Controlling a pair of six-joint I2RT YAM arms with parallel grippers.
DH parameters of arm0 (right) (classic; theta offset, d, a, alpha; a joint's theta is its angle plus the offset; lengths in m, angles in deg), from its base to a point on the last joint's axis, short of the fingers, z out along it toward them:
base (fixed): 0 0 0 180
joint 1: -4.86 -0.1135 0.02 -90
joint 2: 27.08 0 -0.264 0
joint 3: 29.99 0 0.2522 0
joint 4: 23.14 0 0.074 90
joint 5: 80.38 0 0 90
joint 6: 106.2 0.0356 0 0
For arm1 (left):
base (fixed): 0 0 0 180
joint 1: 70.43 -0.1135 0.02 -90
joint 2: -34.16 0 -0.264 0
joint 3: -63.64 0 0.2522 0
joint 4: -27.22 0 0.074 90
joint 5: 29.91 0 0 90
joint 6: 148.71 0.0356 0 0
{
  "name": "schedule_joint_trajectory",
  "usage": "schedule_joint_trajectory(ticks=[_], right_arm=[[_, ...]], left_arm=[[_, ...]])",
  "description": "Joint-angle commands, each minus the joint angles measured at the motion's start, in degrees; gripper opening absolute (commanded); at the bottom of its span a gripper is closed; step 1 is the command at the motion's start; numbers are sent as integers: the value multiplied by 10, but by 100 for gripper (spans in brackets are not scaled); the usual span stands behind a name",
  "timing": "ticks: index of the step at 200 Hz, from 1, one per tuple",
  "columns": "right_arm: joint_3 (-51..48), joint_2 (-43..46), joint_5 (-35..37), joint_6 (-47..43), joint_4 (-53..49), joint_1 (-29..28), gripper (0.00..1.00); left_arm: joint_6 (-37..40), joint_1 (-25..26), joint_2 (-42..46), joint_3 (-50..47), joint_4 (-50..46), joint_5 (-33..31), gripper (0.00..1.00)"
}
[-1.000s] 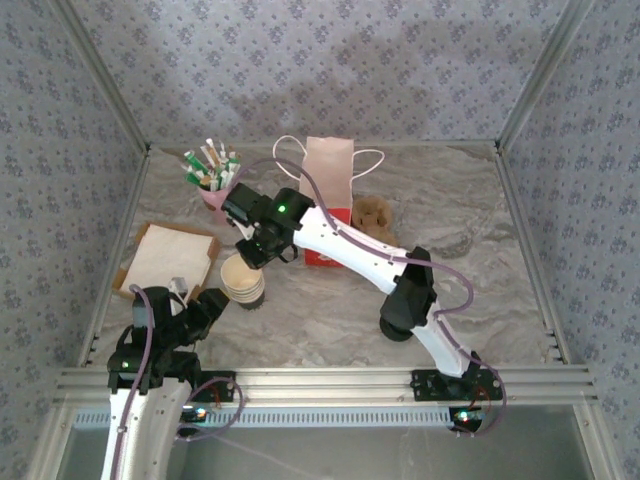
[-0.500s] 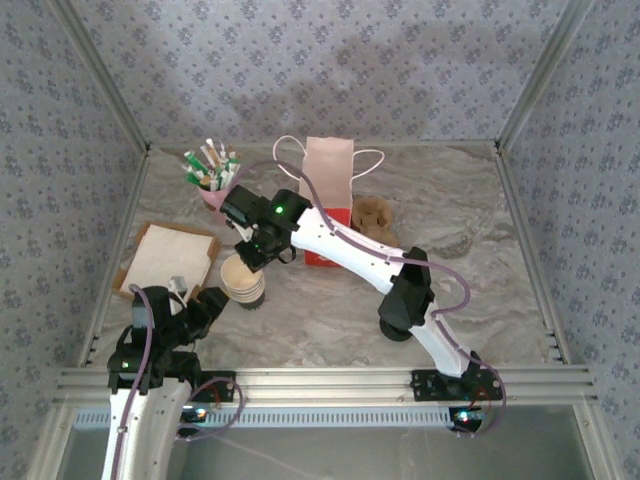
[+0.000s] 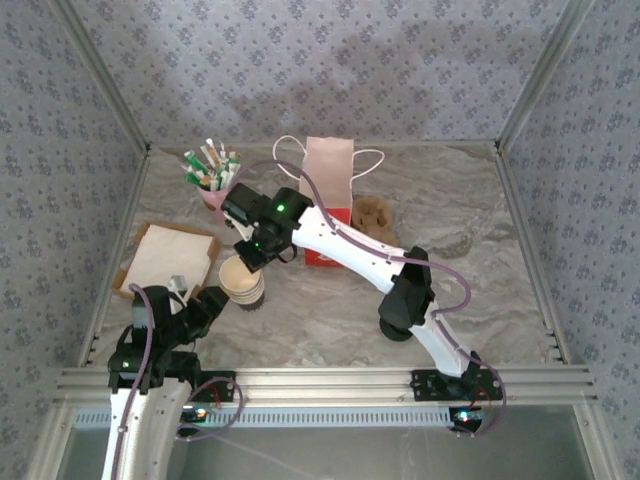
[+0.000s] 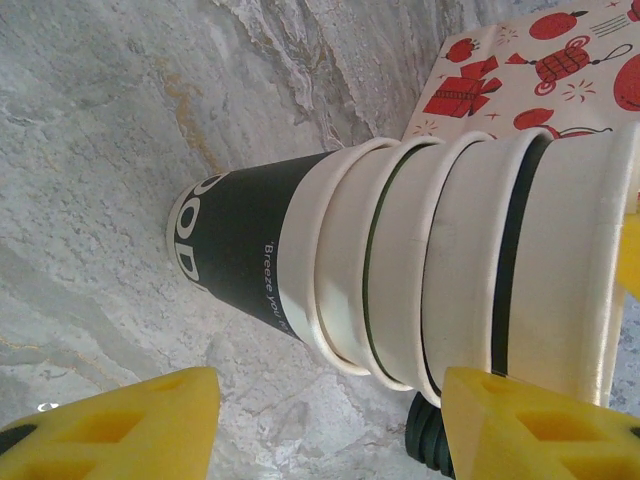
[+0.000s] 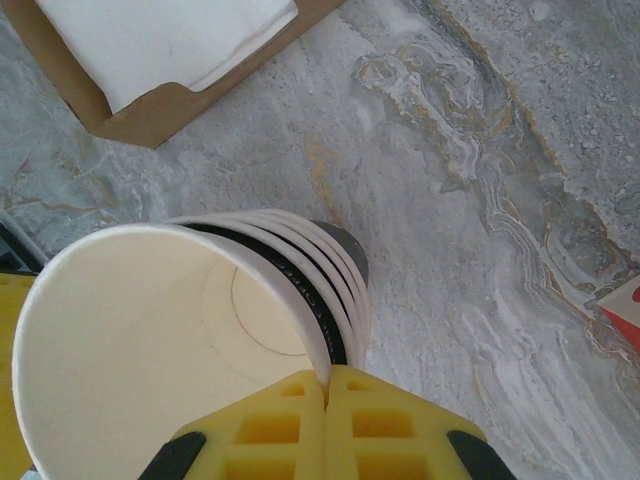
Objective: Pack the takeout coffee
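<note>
A stack of nested paper cups [image 3: 243, 285] stands on the marble table, left of centre. Its topmost cup, the plain white takeout coffee cup [image 5: 130, 340], is open at the top and empty. My right gripper [image 5: 326, 375] is shut on this cup's near rim, the thin wall pinched between the yellow pads; from above the gripper [image 3: 252, 262] hangs over the stack. My left gripper [image 4: 325, 425] is open, low beside the stack [image 4: 400, 270], with bare table between its yellow fingers [image 4: 130, 425]. The red-and-white paper bag [image 3: 328, 195] stands upright behind.
A pink cup with green-and-white sachets [image 3: 212, 180] stands at the back left. A brown box of white napkins [image 3: 165, 258] lies on the left. Black lids [image 4: 428, 445] sit well to the right of the stack. A brown lump [image 3: 375, 213] rests right of the bag.
My right gripper's jaws have closed onto the top cup's rim. The left arm has stayed put.
</note>
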Motion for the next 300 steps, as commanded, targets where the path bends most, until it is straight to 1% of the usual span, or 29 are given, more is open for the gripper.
schedule_joint_trajectory(ticks=[1,31,78,129,184,204,210,217,223,242,270,285,300], right_arm=[[20,13,-28,11,-6,7,0],[21,17,-41,14,-4,16,0],[25,29,-41,14,-7,20,0],[77,42,-20,8,-44,23,0],[80,108,10,-3,-63,29,0],[70,142,22,-9,-70,29,0],[61,155,25,-11,-69,29,0],[49,167,29,-12,-68,29,0],[33,183,32,-13,-64,29,0],[-19,227,40,-14,-52,29,0],[-136,301,51,-13,-19,28,0],[-215,345,51,-7,4,28,0],[-298,395,51,-3,31,29,0]], left_arm=[[11,-4,-7,2,15,16,60],[9,-5,-7,4,16,19,60],[11,-6,-7,8,13,17,61],[18,-6,0,16,9,7,64],[19,-7,0,32,-3,-5,66],[24,-7,0,45,-8,-5,70],[30,-7,-1,50,-11,-5,73],[38,-7,-6,62,-19,-7,78],[48,-7,-12,74,-30,-9,85],[82,-7,-30,114,-57,-12,99],[104,-7,-37,162,-74,-11,99],[92,-6,-36,174,-52,16,99],[70,-7,-37,180,-37,21,100]])
